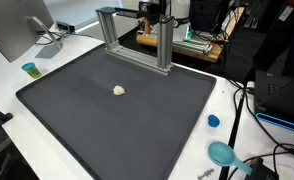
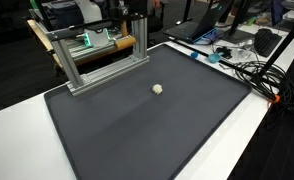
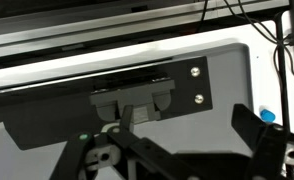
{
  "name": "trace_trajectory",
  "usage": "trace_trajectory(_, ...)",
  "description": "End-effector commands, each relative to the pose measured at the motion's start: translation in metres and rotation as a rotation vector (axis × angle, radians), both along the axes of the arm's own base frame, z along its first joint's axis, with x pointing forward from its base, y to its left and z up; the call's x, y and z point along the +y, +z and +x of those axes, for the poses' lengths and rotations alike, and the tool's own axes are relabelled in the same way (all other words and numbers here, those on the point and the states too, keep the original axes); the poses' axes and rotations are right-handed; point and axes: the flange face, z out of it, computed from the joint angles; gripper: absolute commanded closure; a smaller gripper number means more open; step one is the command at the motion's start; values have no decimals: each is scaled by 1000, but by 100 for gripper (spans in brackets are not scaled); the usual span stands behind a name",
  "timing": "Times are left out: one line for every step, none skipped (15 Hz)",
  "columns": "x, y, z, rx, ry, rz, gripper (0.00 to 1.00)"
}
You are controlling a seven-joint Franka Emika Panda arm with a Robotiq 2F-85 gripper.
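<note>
- Your gripper [image 3: 137,150] shows only in the wrist view, coming in from the 6 o'clock edge. One dark finger [image 3: 255,128] is clear at 3 o'clock; its partner shows at 7 o'clock, and the jaws stand released. Nothing is seen between them.
- The cream lump [image 1: 119,90] lies alone on the black mat [image 1: 67,110], slightly toward 12 o'clock of the mat's middle, in both exterior views [image 2: 157,88]. The wrist view does not show it.
- The aluminium frame [image 1: 137,40] stands on the mat's far edge, at 1 o'clock of the lump in an exterior view and at 10 o'clock in an exterior view [image 2: 97,55]. Lump and frame are well apart.
- The blue cap [image 1: 213,121] sits on the white table at 4 o'clock of the lump, just off the mat. A blue spot beside the finger in the wrist view may be the same cap.
- The cables [image 2: 249,72] show best in an exterior view; a monitor [image 1: 15,30] shows at 10 o'clock in an exterior view.
</note>
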Motion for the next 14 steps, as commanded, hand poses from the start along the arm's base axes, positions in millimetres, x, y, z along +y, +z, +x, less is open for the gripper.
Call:
trace_trajectory(0,0,0,1,1,0,0)
trace_trajectory(0,0,0,1,1,0,0)
trace_trajectory(0,0,0,1,1,0,0)
trace_trajectory(5,0,-3,-24,-20,14,0)
trace_trajectory(9,0,-5,-58,-38,-5,0)
trace_trajectory(14,-2,-7,-81,-52,-14,0)
trace_trajectory(18,-5,-9,-113,-57,-42,0)
trace_trajectory(22,-9,-12,-141,-57,-49,0)
trace_trajectory(25,-13,-14,-159,-73,-63,0)
trace_trajectory(27,-17,-19,-180,-93,-77,0)
trace_trajectory(26,-19,-24,-208,-122,-93,0)
trace_trajectory(23,-19,-28,-233,-164,-94,0)
trace_trajectory(18,-15,-33,-261,-220,-74,0)
trace_trajectory(26,-20,-13,-194,-141,-76,0)
